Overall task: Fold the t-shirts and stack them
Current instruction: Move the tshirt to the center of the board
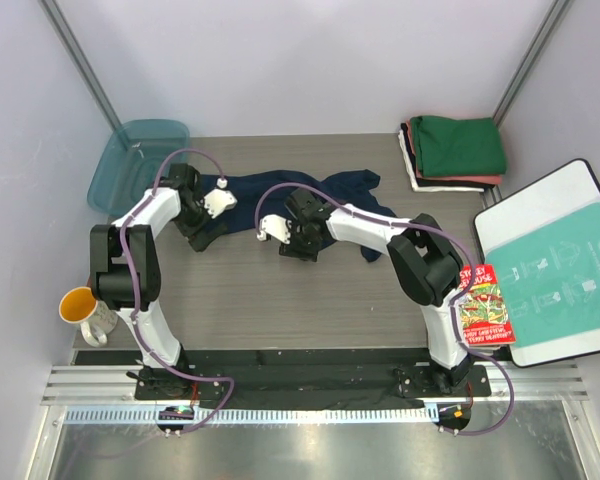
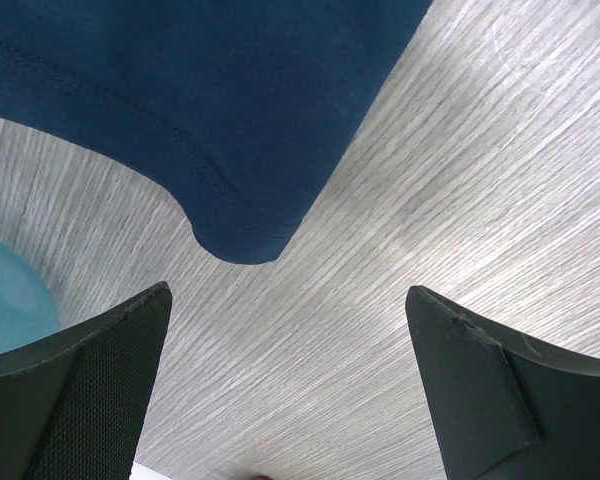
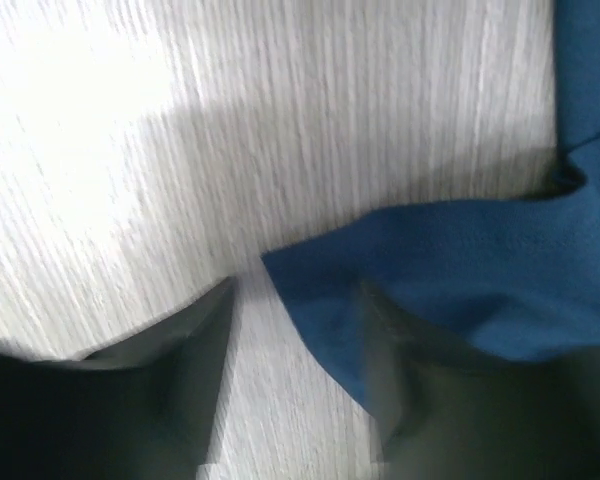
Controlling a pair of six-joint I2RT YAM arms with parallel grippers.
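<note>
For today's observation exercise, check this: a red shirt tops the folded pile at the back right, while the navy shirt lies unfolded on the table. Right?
Wrong colour: a green shirt tops the folded pile, as the top view shows; the red shirt lies beneath it. The navy shirt does lie unfolded.

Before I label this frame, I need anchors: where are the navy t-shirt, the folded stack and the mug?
navy t-shirt (image 1: pixel 348 184), top view, on its crumpled right part.
folded stack (image 1: pixel 458 145), top view, on the green top shirt.
mug (image 1: pixel 76 304), top view, on its yellow opening.
</note>
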